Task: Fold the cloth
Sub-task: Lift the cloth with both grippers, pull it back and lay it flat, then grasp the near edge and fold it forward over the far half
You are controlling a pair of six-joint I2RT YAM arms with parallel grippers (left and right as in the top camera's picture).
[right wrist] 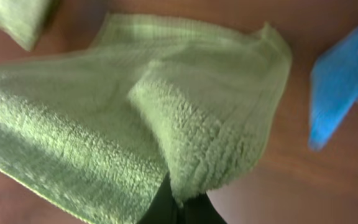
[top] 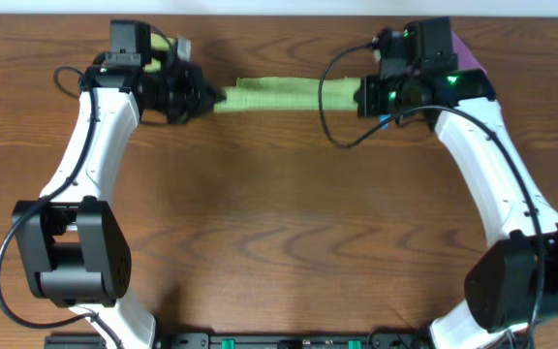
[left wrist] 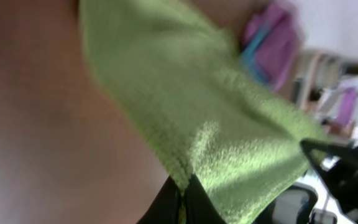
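The lime-green cloth point(top: 274, 94) hangs stretched as a narrow band between my two grippers, above the back of the table. My left gripper point(top: 213, 98) is shut on its left end; the left wrist view shows the cloth point(left wrist: 216, 124) pinched between the dark fingers point(left wrist: 184, 202). My right gripper point(top: 356, 95) is shut on its right end; the right wrist view shows the cloth point(right wrist: 135, 118) draping down from the fingers point(right wrist: 180, 204). Its white tag is not visible.
A small thick lime-green pad point(top: 163, 46) lies at the back left behind the left wrist, also showing in the right wrist view point(right wrist: 17, 18). A purple cloth point(top: 468, 53) lies at the back right, with a blue cloth point(right wrist: 344, 81) beside it. The wooden table point(top: 279, 223) spreads in front.
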